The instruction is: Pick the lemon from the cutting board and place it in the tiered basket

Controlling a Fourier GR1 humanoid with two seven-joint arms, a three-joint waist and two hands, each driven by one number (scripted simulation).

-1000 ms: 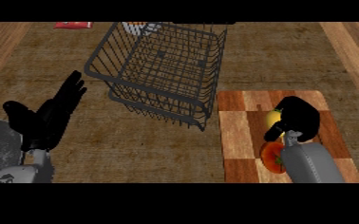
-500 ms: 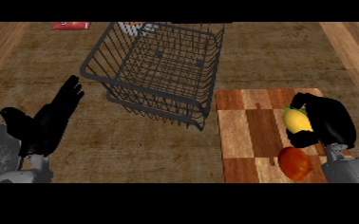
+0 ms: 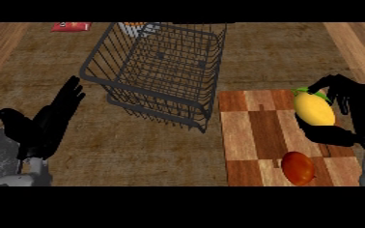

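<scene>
A yellow lemon [image 3: 314, 108] is held over the right part of the wooden cutting board [image 3: 253, 135]. My right hand [image 3: 341, 116] curls round it from the right, fingers above and thumb below. The dark wire tiered basket [image 3: 160, 67] stands to the upper left of the board, and nothing shows inside it. My left hand [image 3: 50, 121] rests open at the left edge, fingers up, far from both.
A red-orange fruit [image 3: 297, 167] lies on the board's near end, just below the lemon. A red packet [image 3: 71, 26] and a small pale object [image 3: 135, 27] lie at the counter's far edge behind the basket. The wooden counter runs between basket and left hand.
My right hand has closed round the lemon and lifted it a little toward the board's right side. The red-orange fruit, once partly hidden under my forearm, now shows whole. The left hand has stayed put.
</scene>
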